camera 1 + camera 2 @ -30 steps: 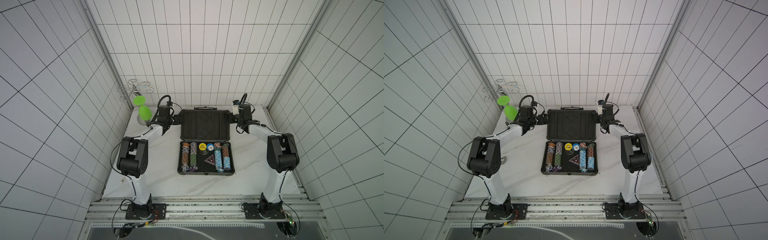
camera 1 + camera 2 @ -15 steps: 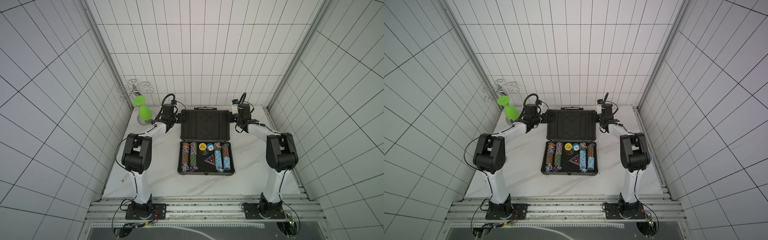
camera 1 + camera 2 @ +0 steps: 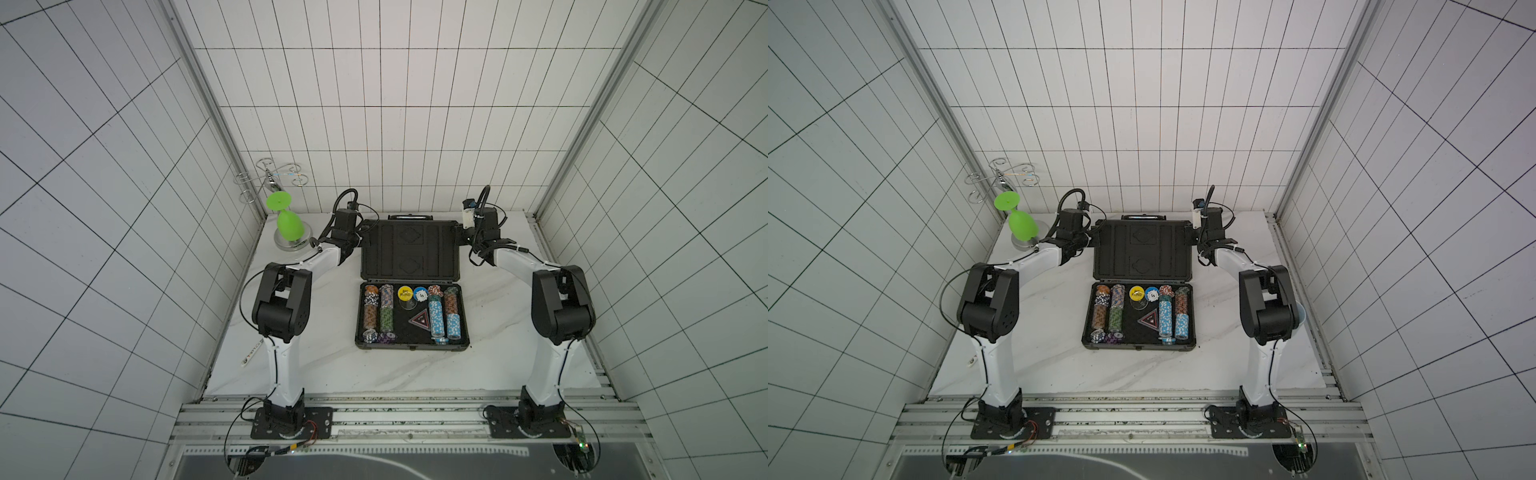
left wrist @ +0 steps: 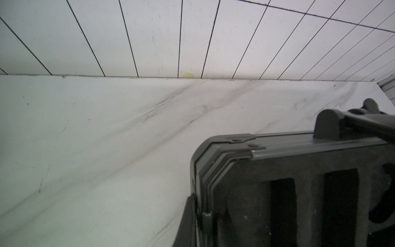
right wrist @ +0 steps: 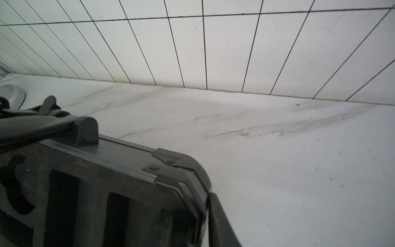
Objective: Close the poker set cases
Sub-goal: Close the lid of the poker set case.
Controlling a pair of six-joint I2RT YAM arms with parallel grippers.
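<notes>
Flanking the open case lid (image 3: 410,249), left fingers (image 4: 188,224) and right fingers (image 5: 220,224) pinch it.

Left tool (image 3: 360,236) and right tool (image 3: 462,232) fingers (image 4: 186,226), largely hidden by lid (image 3: 409,249) edges

Bright, even overhead light; faint soft shadows on the marble table (image 3: 324,365) around the poker case (image 3: 411,249). Wall tiles (image 3: 374,124) behind it splay wide-angle in both top views. Wrist views dimmer; case close-up soft.

left arm (image 3: 322,261) extended forward; left claw (image 3: 358,239) closed | right arm (image 3: 517,261) extended forward; right claw (image 3: 464,235) closure unclear
</notes>
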